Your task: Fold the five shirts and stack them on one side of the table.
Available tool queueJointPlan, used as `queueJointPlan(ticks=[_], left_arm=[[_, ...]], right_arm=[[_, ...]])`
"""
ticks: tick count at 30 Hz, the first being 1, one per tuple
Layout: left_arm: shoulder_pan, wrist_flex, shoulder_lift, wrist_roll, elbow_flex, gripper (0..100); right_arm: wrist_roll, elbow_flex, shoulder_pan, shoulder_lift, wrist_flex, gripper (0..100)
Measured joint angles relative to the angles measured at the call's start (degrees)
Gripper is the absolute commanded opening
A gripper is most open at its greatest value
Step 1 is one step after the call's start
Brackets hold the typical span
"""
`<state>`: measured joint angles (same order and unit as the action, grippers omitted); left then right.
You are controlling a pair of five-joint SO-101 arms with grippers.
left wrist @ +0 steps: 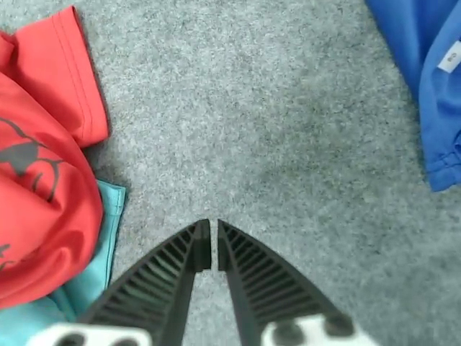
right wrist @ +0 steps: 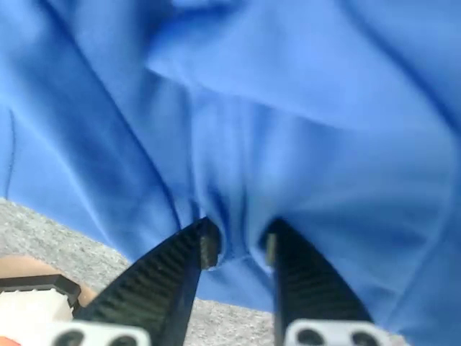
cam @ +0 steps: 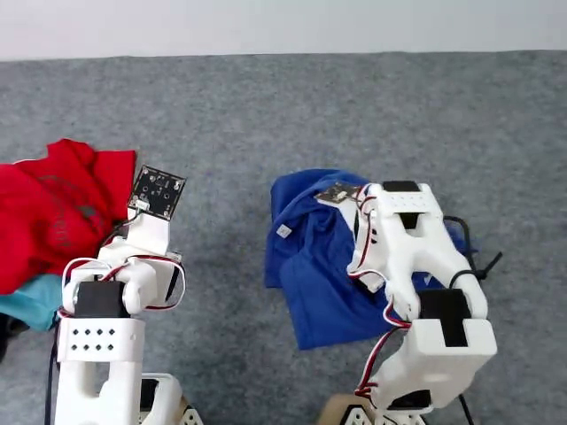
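Shirt in teal (cam: 27,305) beneath red shirt (cam: 53,212)

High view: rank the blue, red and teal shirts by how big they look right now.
1. blue shirt, largest, though the right arm covers part.
2. red shirt, cut by the picture's edge, so its full size is unsure.
3. teal shirt, a small patch under the red one.

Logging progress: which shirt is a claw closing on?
The blue shirt, lying alone: the right claw is closing on a fold of it. The red shirt and teal shirt sit piled together.
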<state>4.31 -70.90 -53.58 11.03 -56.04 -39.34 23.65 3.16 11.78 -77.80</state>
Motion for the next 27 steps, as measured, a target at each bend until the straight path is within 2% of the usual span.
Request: queueJointPlan(ticks=[4, 8, 19, 23, 27], left_arm=[[0.0, 0.0, 0.0, 0.0, 0.0, 3], [0.0, 0.0, 0.0, 0.0, 0.0, 3], [0.0, 4.7, 0.0, 0.0, 0.0, 3], [0.0, 5.8, 0.0, 0.0, 0.0, 3], [0.0, 5.8, 0.0, 0.0, -0.4, 3]], right_arm=[[0.0, -0.4, -3.5, 0.3, -0.6, 7.3], [0.0, -5.8, -6.7, 0.9, -5.7, 3.7], [-1.1, -28.5, -6.9, 1.0, -22.2, 1.6], [-1.1, -29.2, -6.9, 1.0, -22.4, 9.9], [-1.1, -23.9, -6.2, 1.0, -22.5, 16.5]])
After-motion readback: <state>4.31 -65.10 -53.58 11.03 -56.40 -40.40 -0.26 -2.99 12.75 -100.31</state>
